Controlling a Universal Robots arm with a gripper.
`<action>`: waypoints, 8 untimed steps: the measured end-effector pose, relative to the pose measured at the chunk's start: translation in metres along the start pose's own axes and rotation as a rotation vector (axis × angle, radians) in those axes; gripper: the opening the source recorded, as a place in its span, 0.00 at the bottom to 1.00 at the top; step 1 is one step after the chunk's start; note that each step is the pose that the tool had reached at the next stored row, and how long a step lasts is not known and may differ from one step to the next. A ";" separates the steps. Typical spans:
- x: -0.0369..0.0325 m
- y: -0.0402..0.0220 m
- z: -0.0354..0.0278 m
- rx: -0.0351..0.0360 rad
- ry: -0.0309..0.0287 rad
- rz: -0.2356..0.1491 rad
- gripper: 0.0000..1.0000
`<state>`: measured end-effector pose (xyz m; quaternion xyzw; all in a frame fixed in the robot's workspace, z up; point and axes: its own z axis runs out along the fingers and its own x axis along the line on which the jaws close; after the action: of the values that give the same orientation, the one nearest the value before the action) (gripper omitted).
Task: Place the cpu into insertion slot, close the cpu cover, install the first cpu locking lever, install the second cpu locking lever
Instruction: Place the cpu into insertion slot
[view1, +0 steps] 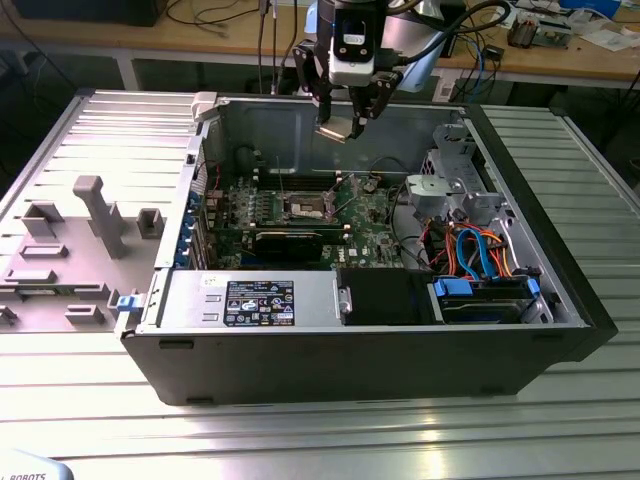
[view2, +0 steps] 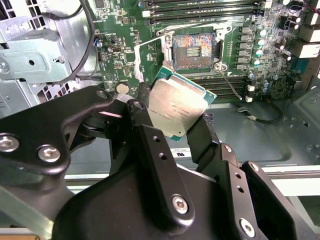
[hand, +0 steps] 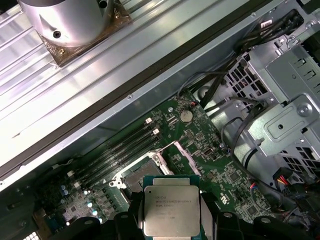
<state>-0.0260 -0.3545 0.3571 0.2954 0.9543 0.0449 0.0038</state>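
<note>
The cpu (view2: 180, 102) is clamped in my pincer (view2: 175, 114) over the open computer case (view1: 350, 362), insertion slot (view2: 194, 48) exposed, on a ribbed surface (view1: 300, 432).

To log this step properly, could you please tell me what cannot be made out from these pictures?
cpu underside: both wrist views, faces away from the cameras.
cpu side edges: second wrist view, covered by the gripper holding it.
insertion slot: first wrist view, partly hidden behind the cpu.
Slot pins: exterior view, too small.
</note>
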 end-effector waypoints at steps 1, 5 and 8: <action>0.0000 0.0000 0.0000 0.0000 -0.0001 0.001 0.54; 0.0000 0.0000 0.0000 -0.0001 -0.0004 0.004 0.54; 0.0000 0.0000 0.0000 -0.0002 -0.0008 0.008 0.54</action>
<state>-0.0260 -0.3545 0.3571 0.2994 0.9531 0.0449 0.0040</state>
